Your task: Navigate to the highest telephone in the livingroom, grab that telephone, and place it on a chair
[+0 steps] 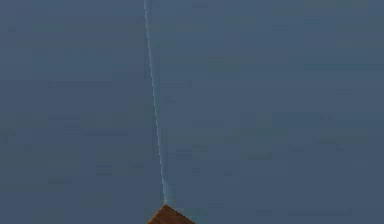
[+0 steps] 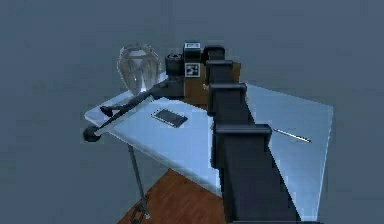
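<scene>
One arm [image 2: 240, 140] — one phone [image 2: 169, 117], one vase [image 2: 137, 66]

The arm [image 2: 240, 140] spans the pale blue table [image 2: 285, 105] down its middle. Left of it a glass vase [image 2: 137, 66] stands near the gripper [image 2: 163, 86], its dark fingers reach over the table edge, and a flat dark telephone [image 2: 169, 117] lies between gripper and arm. Right of the arm, open tabletop bears one thin stick [image 2: 293, 135]. Ahead, blue-grey walls [image 1: 260, 100] meet in a corner.

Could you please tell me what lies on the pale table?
A glass vase, a flat dark slab, a thin stick. The arm hides the middle of the table.
</scene>
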{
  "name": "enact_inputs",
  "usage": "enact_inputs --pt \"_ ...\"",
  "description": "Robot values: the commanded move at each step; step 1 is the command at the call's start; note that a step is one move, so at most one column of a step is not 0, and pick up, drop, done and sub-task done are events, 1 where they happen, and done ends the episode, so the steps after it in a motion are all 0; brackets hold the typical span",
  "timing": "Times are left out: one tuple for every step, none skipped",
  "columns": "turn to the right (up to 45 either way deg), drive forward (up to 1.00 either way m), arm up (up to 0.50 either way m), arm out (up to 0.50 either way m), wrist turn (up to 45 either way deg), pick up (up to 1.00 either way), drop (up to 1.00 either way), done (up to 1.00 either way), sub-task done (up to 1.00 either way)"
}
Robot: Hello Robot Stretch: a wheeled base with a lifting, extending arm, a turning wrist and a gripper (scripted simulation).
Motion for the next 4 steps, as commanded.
enact_inputs --pt "0.0 0.00 0.00 0.00 45.0 0.00 0.00 0.00 0.00" --pt "0.0 0.00 0.00 0.00 36.0 0.00 0.00 0.00 0.00" --pt "0.0 0.00 -0.16 0.00 0.0 0.00 0.00 0.00 0.00" --pt "0.0 0.00 0.00 0.00 0.0 1.00 0.00 0.00 0.00"
